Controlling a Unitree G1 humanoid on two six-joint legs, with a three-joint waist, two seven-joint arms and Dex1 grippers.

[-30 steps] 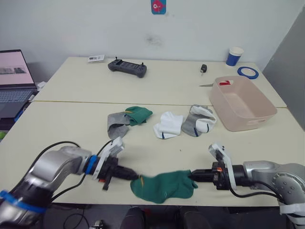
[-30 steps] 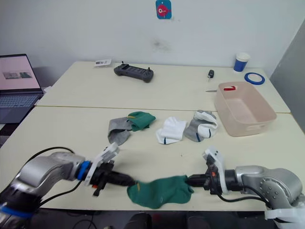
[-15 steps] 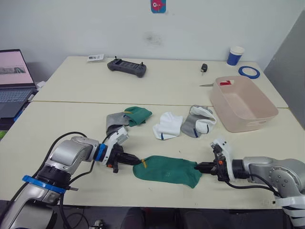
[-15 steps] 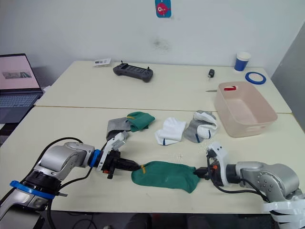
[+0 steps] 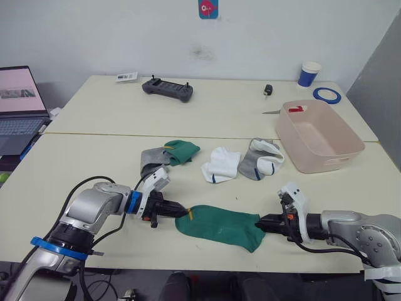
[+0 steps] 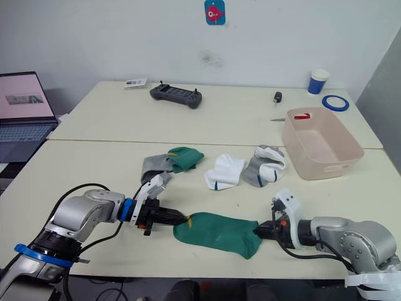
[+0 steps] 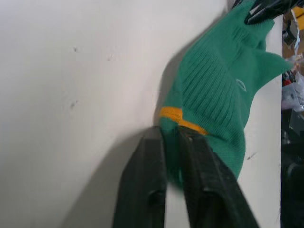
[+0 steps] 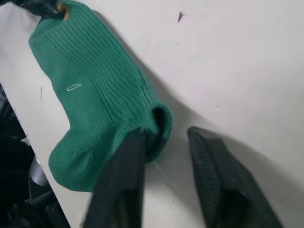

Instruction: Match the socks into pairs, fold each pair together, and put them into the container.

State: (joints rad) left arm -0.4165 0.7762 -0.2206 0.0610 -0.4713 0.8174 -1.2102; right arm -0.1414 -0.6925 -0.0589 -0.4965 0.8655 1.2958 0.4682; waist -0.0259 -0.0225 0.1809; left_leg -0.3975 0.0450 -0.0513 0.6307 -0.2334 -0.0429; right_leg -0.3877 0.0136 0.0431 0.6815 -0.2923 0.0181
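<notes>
One green sock lies stretched flat near the table's front edge, its yellow mark at the left end. My left gripper is shut on that cuff end, the fingers pinching the fabric. My right gripper is at the sock's other end, open, with one finger touching the fabric and bare table in the gap. Farther back lie another green sock over a grey sock, a white sock, and a grey and white heap. The pink container stands at the right.
A black controller, a key fob, a paper cup and a blue tape roll sit at the back. A laptop stands at the far left. A small red item lies behind the container.
The green sock went from bunched at the table's front edge to stretched flat farther in. Since half a second ago the right gripper has let go of its end.
</notes>
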